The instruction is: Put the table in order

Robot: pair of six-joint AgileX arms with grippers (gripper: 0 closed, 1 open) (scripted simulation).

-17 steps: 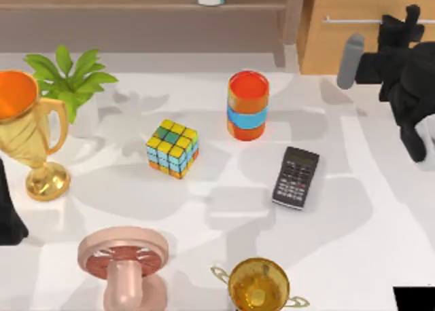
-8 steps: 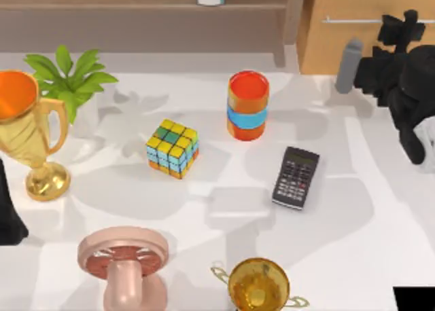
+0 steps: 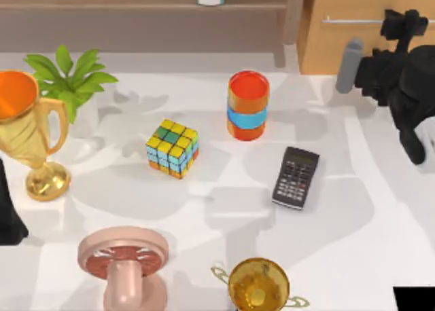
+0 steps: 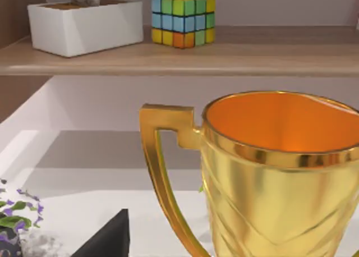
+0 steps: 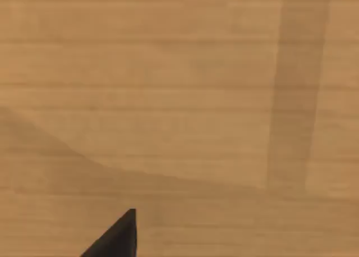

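Table (image 3: 380, 229): white top spanning the whole top view; long axis runs left to right, its far edge meeting the brown shelf and the drawer unit.
Right gripper (image 3: 401, 22): at the far right, up against the light-wood drawer unit (image 3: 367, 46), by its thin metal handle bar (image 3: 353, 20). Cannot tell how far its fingers are parted, or whether they touch the bar. The right wrist view shows wood grain close up and one dark fingertip (image 5: 115, 237).
Grey cylinder (image 3: 349, 65): part of the right arm, tilted, just left of the black body.
Left arm (image 3: 8, 212): parked at the left edge, a dark shape below the large trophy. One dark finger tip (image 4: 106, 240) sits low in the left wrist view; finger gap cannot be told, nothing seen held.
Large gold trophy (image 3: 27, 131): upright, far left, orange inside; close before the left wrist camera (image 4: 280, 173).
Green plant (image 3: 68, 77): just behind the trophy.
Puzzle cube (image 3: 172, 148): centre left, standing alone.
Red can with blue band (image 3: 248, 105): upright, centre, behind the calculator.
Calculator (image 3: 296, 177): flat, long axis near to far, slightly tilted.
Pink wheel-shaped item (image 3: 124, 265): near edge, left.
Small gold cup (image 3: 258, 284): near edge, centre.
Shelf (image 4: 185, 55): carries a white tissue box (image 4: 84, 24) and a second cube (image 4: 183, 18), apart.
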